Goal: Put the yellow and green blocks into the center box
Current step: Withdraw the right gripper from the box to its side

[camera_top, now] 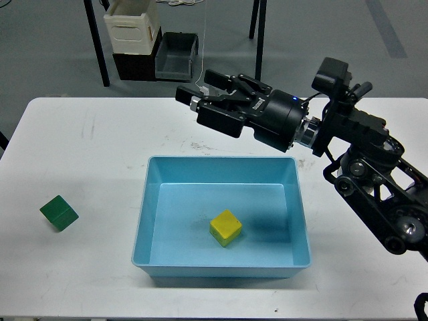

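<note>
A yellow block (226, 228) lies on the floor of the light blue box (143, 221) in the middle of the table. A green block (59, 213) sits on the white table to the left of the box, well apart from it. My right gripper (197, 93) is raised above the table behind the box's far edge, pointing left, its fingers spread open and empty. My left gripper is out of view.
The white table (100, 147) carries only the box and the green block. Behind the table, on the floor, stand a white bin (132, 28) and a grey crate (176, 57), between dark table legs.
</note>
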